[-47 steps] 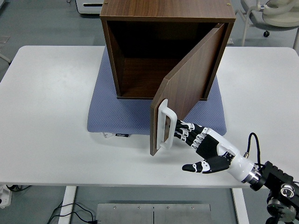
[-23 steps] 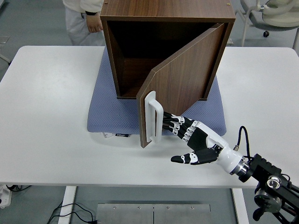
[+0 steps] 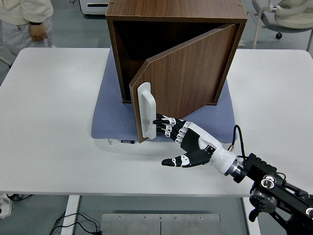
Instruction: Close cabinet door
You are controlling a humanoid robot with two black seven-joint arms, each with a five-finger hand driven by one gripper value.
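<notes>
Door [image 3: 188, 73] has swung further shut since the earlier frame — now roughly half closed, hinged at the cabinet's [image 3: 176, 12] right, handle [image 3: 145, 110] upright at its free edge. My right hand [image 3: 188, 144] sits just right of the handle, fingers extended flat on the panel, gripping nothing — push goes left.

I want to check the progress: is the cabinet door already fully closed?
No, the door still stands at an angle from the cabinet, leaving a dark gap on its left, while the right hand has its fingertips at the white handle.
</notes>
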